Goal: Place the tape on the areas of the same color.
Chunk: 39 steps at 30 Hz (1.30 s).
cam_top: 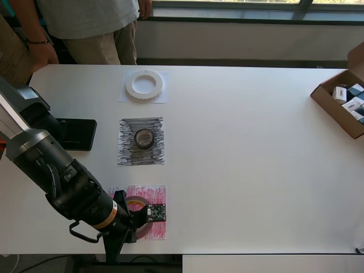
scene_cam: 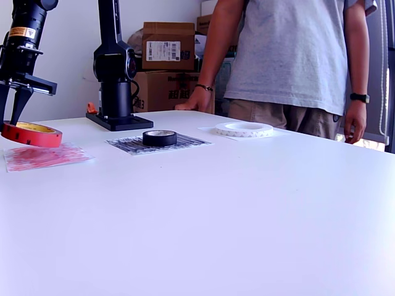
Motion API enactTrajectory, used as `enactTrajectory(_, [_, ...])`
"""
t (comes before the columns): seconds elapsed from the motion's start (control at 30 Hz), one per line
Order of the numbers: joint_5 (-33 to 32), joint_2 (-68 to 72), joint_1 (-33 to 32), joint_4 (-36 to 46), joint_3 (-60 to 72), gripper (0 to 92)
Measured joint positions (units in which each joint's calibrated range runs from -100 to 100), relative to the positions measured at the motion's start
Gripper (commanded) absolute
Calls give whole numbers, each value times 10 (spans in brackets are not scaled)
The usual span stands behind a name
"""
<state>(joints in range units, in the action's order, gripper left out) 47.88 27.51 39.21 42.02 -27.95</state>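
The end effector (scene_cam: pixel 11 105) holds the red roll (scene_cam: pixel 31 134) by its rim, just above the red sheet (scene_cam: pixel 43 156) near the table's (scene_cam: pixel 247 203) front-left corner in the overhead view. The roll looks light and stiff; its smooth wall may slip.

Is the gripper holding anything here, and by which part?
The gripper holds the red tape roll by its ring wall, tilted just above the red sheet.

White ring (cam_top: pixel 144 85), black roll (cam_top: pixel 144 138), red roll (scene_cam: pixel 31 134) each over its matching sheet.
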Motion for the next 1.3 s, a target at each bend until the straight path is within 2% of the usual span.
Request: enactTrajectory(1.3, [-9,29,-24,-1,-9,0])
